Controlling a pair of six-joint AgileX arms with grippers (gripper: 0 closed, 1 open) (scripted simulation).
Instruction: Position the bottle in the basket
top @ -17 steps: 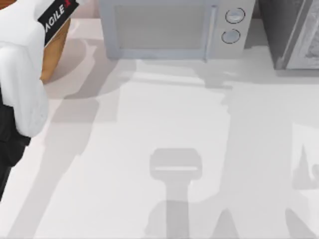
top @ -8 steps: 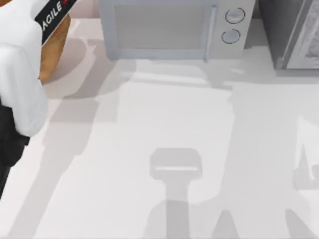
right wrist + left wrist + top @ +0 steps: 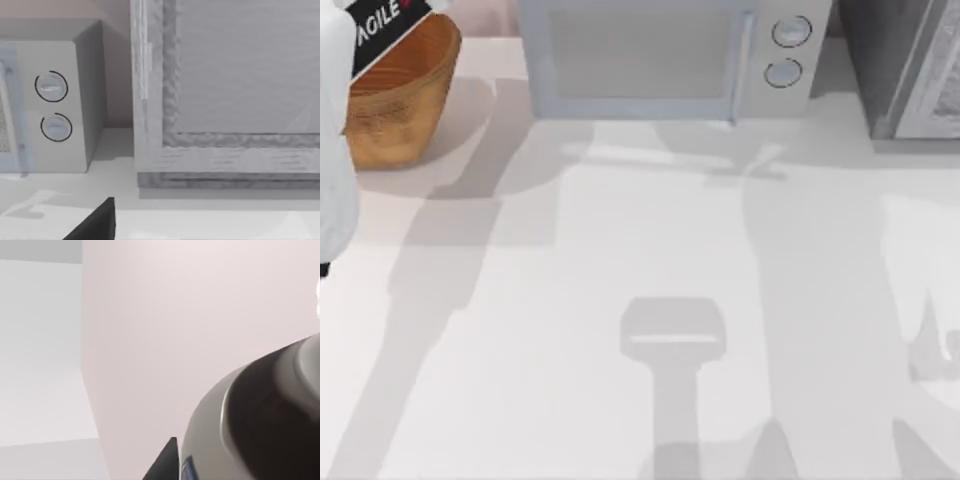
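Basket [image 3: 395,95] partly hidden under left arm [image 3: 335,120].

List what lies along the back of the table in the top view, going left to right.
Left arm → basket → microwave → grey framed cabinet.

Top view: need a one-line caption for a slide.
Left arm at the table's left edge, over the wicker basket in the far-left corner; microwave at the back.
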